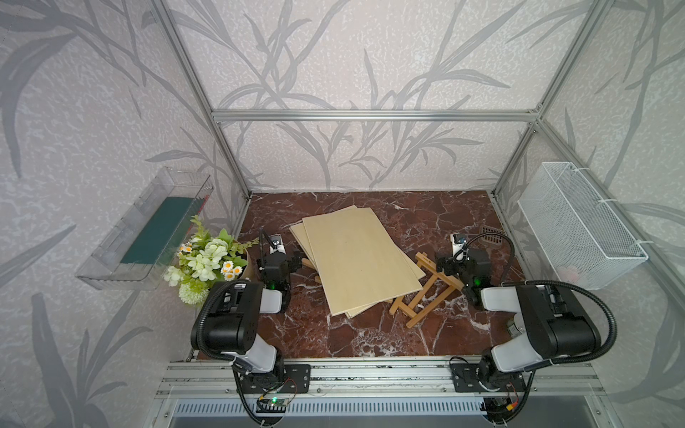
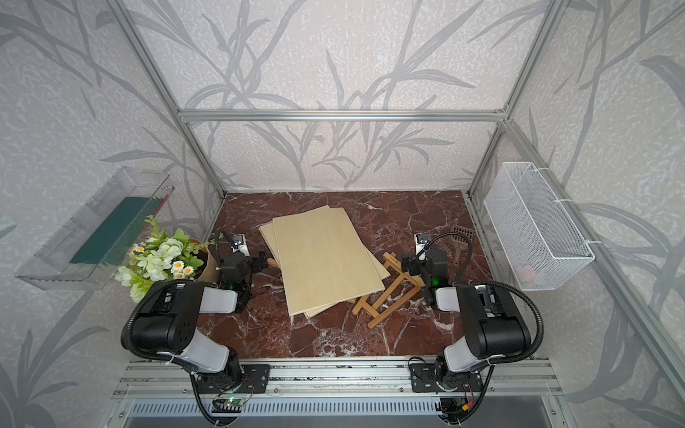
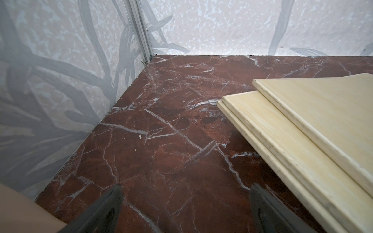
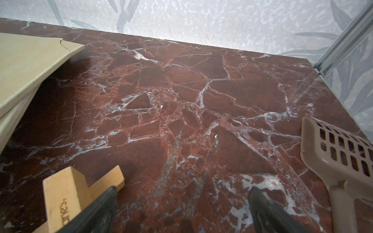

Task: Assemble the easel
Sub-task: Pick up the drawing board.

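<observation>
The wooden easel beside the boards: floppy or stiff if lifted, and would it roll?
Likely stiff: the easel is square wooden slats, though joints might swing. Flat, so unlikely to roll. It seems tucked under the boards, which may shift.

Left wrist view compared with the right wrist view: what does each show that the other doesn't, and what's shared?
Only the left wrist view shows three stepped edges of the board stack. Only the right wrist view shows the wooden easel frame and a beige slotted scoop. Both show the red marble table, the stack, and an open end effector: left end effector, right end effector.
</observation>
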Robot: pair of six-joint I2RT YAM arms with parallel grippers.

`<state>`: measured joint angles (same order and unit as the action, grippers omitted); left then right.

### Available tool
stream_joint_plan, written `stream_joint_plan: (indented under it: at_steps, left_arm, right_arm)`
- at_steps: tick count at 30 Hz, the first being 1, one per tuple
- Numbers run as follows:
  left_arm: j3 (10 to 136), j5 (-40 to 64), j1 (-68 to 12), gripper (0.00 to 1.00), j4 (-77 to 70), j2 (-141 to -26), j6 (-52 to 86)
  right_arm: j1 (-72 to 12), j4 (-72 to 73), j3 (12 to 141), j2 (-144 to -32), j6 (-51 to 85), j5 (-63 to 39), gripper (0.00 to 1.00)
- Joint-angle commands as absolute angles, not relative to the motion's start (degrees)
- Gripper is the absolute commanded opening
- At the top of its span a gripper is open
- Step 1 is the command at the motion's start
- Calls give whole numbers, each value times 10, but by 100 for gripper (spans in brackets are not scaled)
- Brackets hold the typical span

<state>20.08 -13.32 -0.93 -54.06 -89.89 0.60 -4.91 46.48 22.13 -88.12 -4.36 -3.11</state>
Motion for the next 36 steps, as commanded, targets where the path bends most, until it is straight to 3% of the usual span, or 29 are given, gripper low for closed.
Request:
stream_joint_plan:
  at_steps: [1,18,21,23,25,28,29,36]
  left_arm:
    - [213,-119,-9,99,-552,-900,9]
    - [216,-115,1,99,-543,-894,18]
    - [281,-130,-9,93,-373,-837,11]
    - [351,-132,-10,91,-236,-801,12]
    - [380,-117,-13,86,-201,-778,28]
    - [410,-140,-23,89,-165,-747,123]
    - [429,-137,-28,99,-127,-740,150]
    - [566,-118,-125,99,173,-749,238]
  right_arm:
    - [-46,483,235,-887,-44,-34,99]
    - [-45,482,236,-886,-49,-39,99]
    - [-67,482,245,-878,-65,-1,99]
    - [-90,259,342,-836,-53,57,99]
    - [-94,91,430,-822,-13,77,100]
    - [-125,64,453,-796,15,141,100]
    - [-140,63,458,-788,27,169,100]
    - [-213,-101,569,-788,75,130,98]
